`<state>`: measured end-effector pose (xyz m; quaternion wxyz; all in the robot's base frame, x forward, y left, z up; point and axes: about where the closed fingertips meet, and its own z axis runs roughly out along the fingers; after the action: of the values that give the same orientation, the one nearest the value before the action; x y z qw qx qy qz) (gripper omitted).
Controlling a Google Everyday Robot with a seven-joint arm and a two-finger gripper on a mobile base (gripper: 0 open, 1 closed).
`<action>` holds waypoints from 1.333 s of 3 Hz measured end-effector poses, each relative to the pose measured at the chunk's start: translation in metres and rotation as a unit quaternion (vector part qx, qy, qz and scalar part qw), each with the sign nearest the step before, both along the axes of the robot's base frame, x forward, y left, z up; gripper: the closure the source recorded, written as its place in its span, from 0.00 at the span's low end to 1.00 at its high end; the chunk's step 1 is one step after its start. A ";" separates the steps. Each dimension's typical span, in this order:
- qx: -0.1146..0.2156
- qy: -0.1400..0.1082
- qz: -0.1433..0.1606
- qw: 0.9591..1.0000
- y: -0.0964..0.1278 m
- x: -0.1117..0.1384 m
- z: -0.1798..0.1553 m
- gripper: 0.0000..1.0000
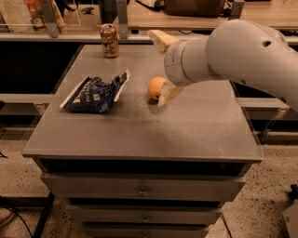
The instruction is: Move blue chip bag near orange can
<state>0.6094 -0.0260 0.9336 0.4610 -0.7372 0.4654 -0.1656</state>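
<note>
The blue chip bag [95,93] lies flat and crumpled on the left part of the grey table [186,125]. The orange can [110,41] stands upright at the table's far left edge, well behind the bag. My gripper [163,67] hangs over the table's middle, right of the bag and apart from it. It is open and empty. One tan finger [159,39] points up toward the back, the other [168,94] points down just right of a round orange fruit [156,87].
The orange fruit sits between the bag and my gripper. My white arm [242,51] reaches in from the right. Drawers [139,190] fill the table's front. A shelf with clutter [32,14] runs behind the table.
</note>
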 end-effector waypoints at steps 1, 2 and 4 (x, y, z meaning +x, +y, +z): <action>-0.016 -0.010 0.010 1.000 0.018 -0.003 -0.010 0.00; -0.013 -0.010 0.028 0.999 0.034 -0.003 -0.016 0.00; 0.013 -0.001 0.085 0.996 0.063 0.005 -0.021 0.00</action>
<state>0.6145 0.0367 0.9128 0.4831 -0.7680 0.4027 -0.1208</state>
